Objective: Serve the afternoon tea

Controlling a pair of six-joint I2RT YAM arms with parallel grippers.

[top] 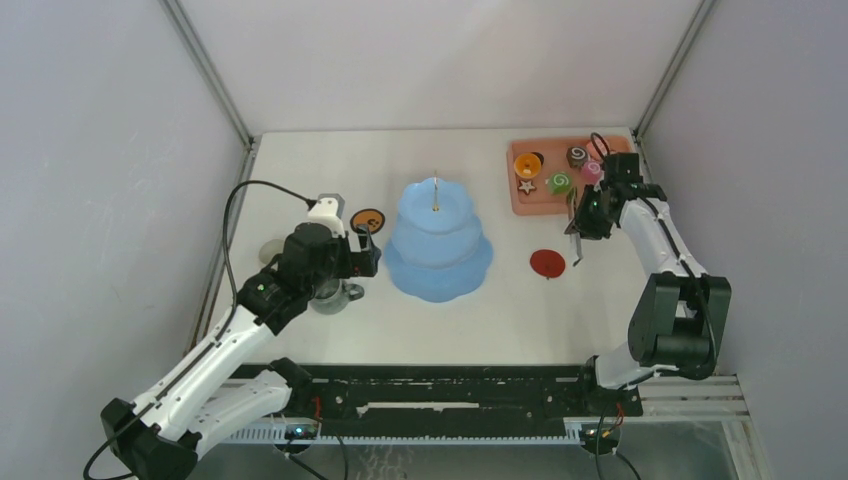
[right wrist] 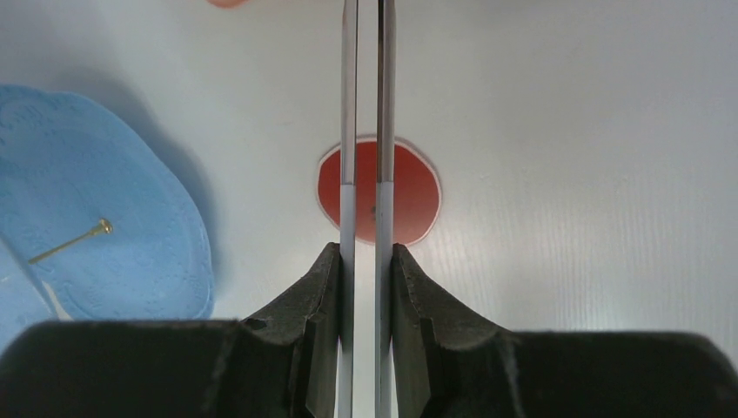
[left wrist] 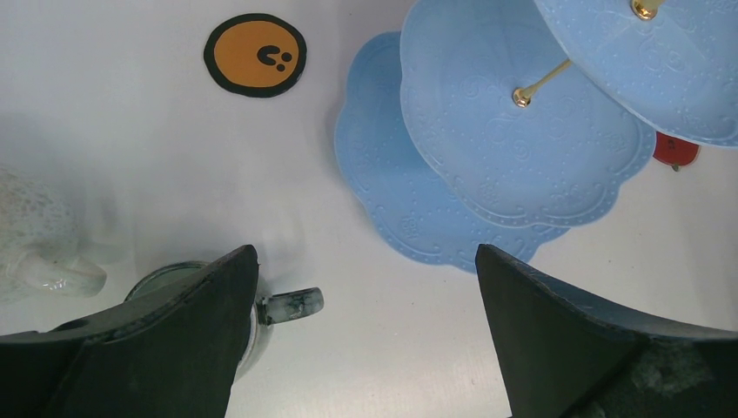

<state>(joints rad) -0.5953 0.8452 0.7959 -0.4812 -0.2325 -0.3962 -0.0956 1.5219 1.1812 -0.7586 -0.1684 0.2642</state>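
The light blue three-tier cake stand [top: 436, 240] stands mid-table with bare tiers; it also shows in the left wrist view [left wrist: 487, 148]. Toy pastries lie on the salmon tray [top: 612, 147]: an orange tart [top: 527, 165], swirl rolls [top: 577, 156] and a star cookie [top: 527, 187]. My left gripper [top: 365, 250] is open and empty [left wrist: 365, 252], just above the grey-green mug [left wrist: 165, 279], whose handle [left wrist: 291, 305] points right. A white mug [left wrist: 35, 244] stands to its left. My right gripper [top: 580, 225] is shut on the metal tongs [right wrist: 348, 104], which point down over a red coaster [right wrist: 409, 187].
An orange coaster [top: 368, 219] lies left of the stand, also in the left wrist view [left wrist: 256, 55]. The red coaster [top: 547, 263] lies right of the stand, in front of the tray. Walls enclose the table on three sides.
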